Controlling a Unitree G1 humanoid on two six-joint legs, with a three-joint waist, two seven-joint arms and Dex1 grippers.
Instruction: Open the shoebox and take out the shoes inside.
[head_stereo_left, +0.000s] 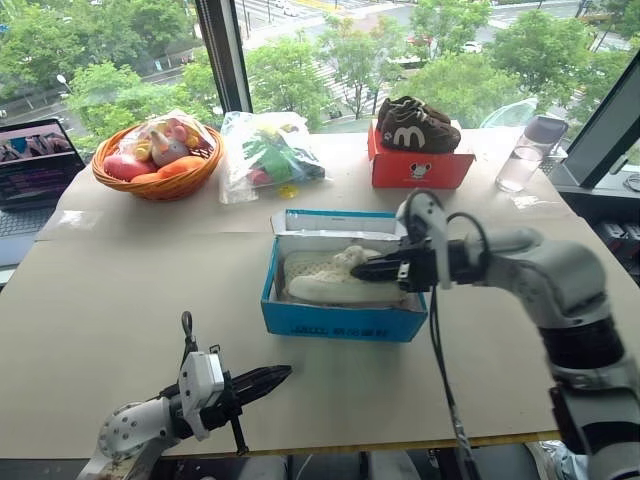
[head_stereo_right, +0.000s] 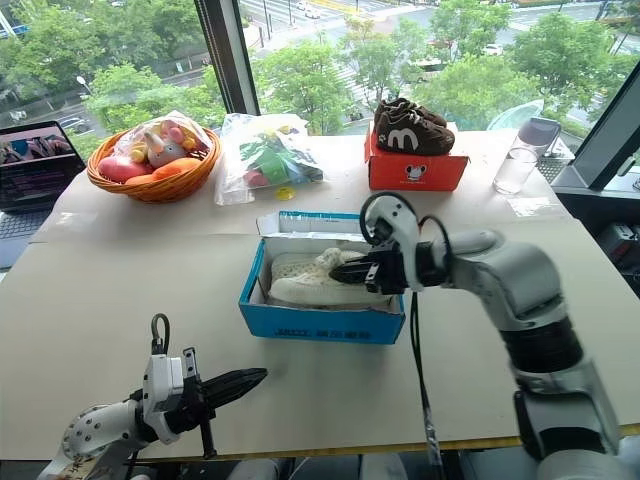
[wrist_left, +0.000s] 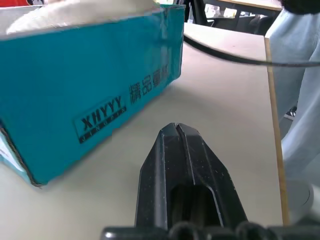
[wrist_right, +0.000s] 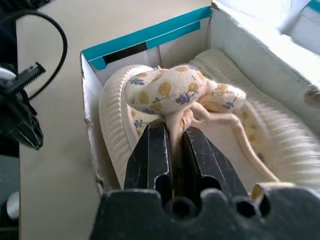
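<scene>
Because the shoebox (head_stereo_left: 340, 318) is already open, the right gripper (wrist_right: 172, 145) pinches a shoe (wrist_right: 200, 100) to lift it while the left gripper (head_stereo_left: 262, 380) waits closed and empty

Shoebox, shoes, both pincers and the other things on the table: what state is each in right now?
shoebox: open, lid folded back, standing on the table.
shoes: lying inside the shoebox, one gripped at its patterned bow.
right pincer: shut on a shoe's bow.
left pincer: shut, holding nothing, near the shoebox's front wall.
brown shoes: resting on the red box.
red box: closed.
bottle: upright, capped.
</scene>
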